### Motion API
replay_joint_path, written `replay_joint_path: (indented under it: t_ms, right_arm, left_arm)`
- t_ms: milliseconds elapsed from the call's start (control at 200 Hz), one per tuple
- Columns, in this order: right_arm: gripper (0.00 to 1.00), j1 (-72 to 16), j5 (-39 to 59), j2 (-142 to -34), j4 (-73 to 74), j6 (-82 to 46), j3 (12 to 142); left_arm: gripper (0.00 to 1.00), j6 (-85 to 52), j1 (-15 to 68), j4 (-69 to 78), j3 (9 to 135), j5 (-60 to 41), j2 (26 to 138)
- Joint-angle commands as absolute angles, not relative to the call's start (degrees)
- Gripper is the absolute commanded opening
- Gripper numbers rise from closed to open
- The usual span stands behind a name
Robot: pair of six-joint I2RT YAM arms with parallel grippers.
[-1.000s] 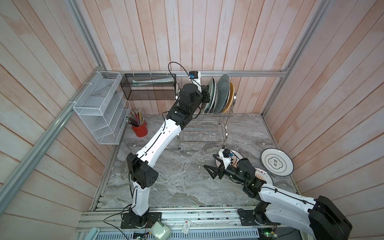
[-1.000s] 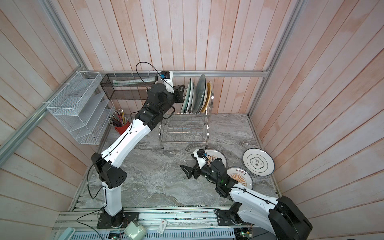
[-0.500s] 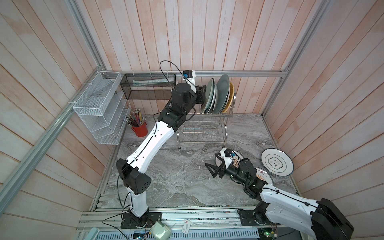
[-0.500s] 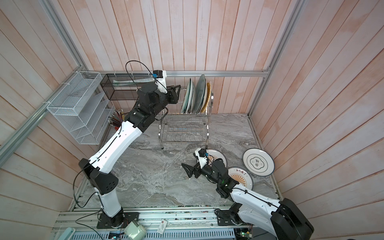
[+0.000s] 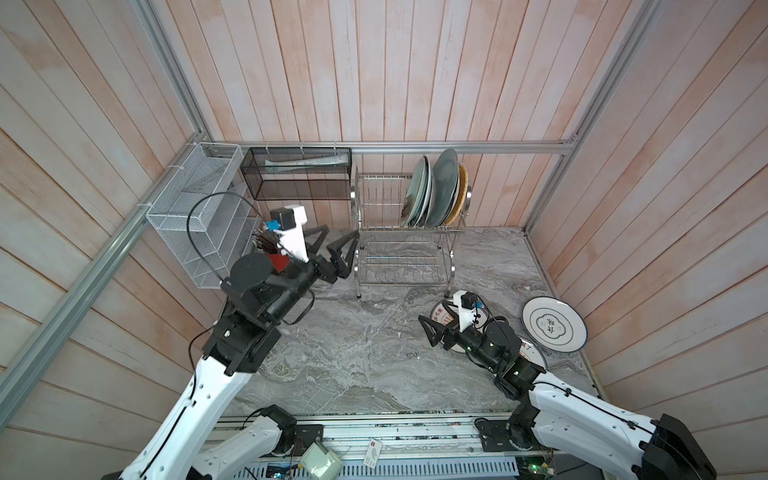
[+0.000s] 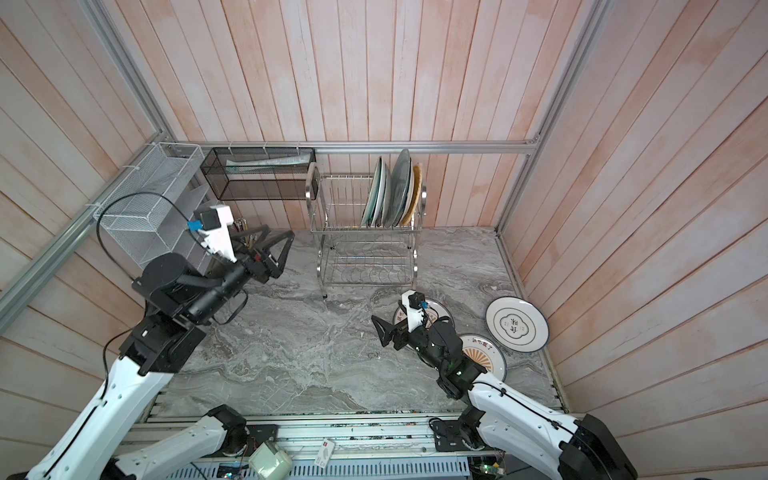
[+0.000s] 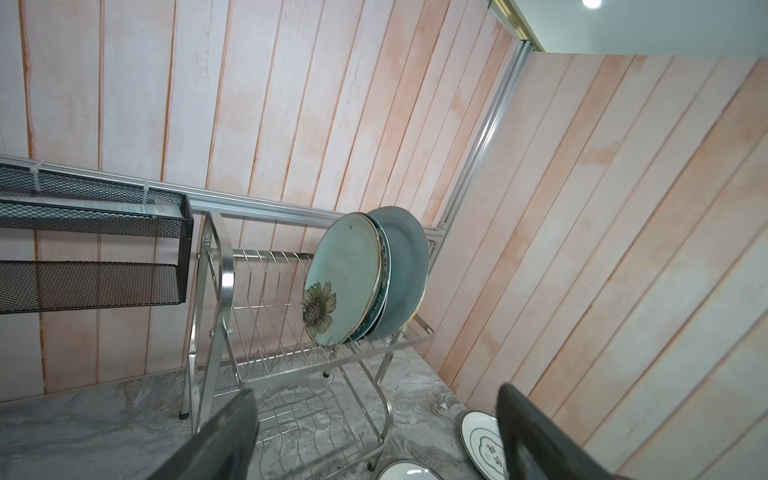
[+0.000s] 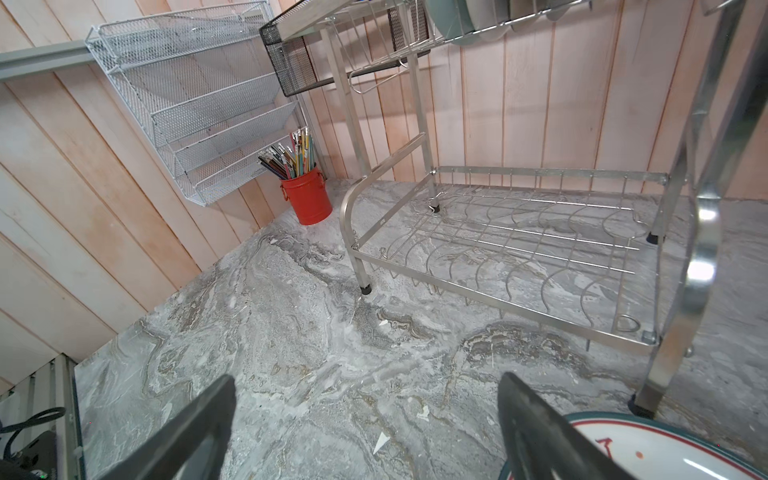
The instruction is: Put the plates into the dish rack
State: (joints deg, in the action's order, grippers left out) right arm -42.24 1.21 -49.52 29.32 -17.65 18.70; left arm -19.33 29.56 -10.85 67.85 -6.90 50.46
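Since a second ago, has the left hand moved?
Yes. The left hand has pulled away from the plates in the dish rack, out past the rack's left end, and hangs open and empty.

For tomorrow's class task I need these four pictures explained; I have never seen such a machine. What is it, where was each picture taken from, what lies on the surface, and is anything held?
These are two white-and-black robot arms, the left arm and the right arm, each ending in two-fingered jaws. Two pictures look down from overhead, side by side; the other two come from a camera on each wrist. On the grey marbled tabletop stands a shiny two-tier steel wire dish rack; a mint plate with a flower and a few others stand upright in its upper tier. Three plates lie flat, among them a white blue-ringed plate and an orange-sunburst plate. Both pairs of jaws stand open and hold nothing.
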Motion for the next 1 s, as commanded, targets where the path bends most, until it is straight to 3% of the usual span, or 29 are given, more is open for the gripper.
replay_joint_path:
  t_ms: [0, 195, 310, 680, 995]
  right_arm:
    - [0.98, -42.2, -2.3, -46.6, 21.9, -22.3, 20.0]
    - [0.98, -41.0, -5.4, -41.5, 14.2, -26.6, 19.3]
    - [0.98, -38.6, -4.6, -41.8, 12.2, -29.4, 19.1]
    - [0.98, -35.5, 0.3, -45.3, 12.0, -30.5, 24.1]
    - [0.98, -35.4, 6.4, -47.9, 11.8, -29.1, 26.3]
  left_arm:
    - [0.92, -18.4, 29.4, -11.5, 59.5, -11.4, 45.4]
    - [0.94, -17.6, 29.4, -14.3, 49.5, -10.2, 37.3]
    - [0.94, -17.0, 29.4, -15.8, 52.3, -12.5, 40.0]
    - [0.70, -13.4, 29.4, -18.0, 75.9, -14.5, 66.7]
    - [0.65, -5.0, 31.0, -20.5, 96.7, -16.1, 88.1]
